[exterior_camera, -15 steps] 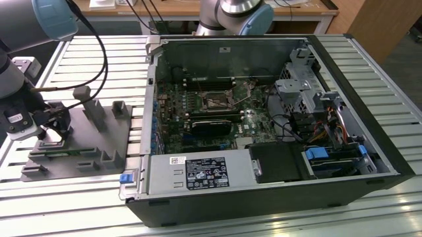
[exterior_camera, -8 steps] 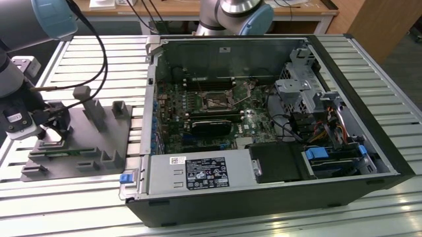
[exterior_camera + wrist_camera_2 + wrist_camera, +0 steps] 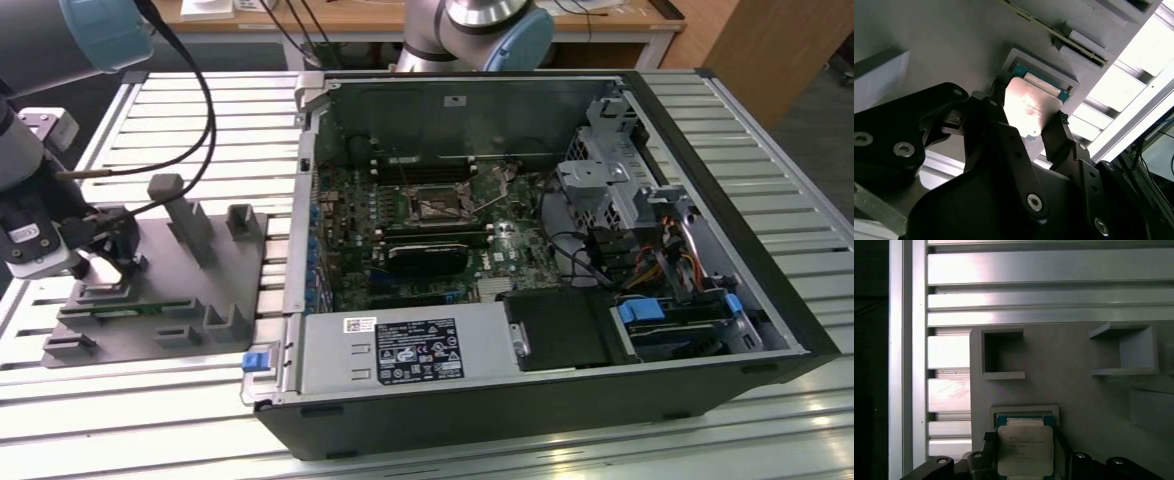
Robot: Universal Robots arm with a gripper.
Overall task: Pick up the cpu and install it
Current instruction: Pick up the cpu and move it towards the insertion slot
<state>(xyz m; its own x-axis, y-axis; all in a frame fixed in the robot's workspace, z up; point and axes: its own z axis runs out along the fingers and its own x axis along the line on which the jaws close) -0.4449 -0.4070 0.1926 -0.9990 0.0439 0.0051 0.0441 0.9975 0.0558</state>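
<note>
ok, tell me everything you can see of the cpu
The cpu is a small flat square with a shiny silver-grey metal top bearing faint print, a teal edge showing past one side. It sits at a framed square recess in the grey tray. The gripper straddles it, black fingertips against two opposite edges in both wrist views.

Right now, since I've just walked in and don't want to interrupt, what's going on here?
The robot arm's gripper is down over the grey tray beside the open computer case. Its fingers look closed on opposite edges of the cpu, right at its pocket in the tray. The cpu has not reached the motherboard socket inside the case.
</note>
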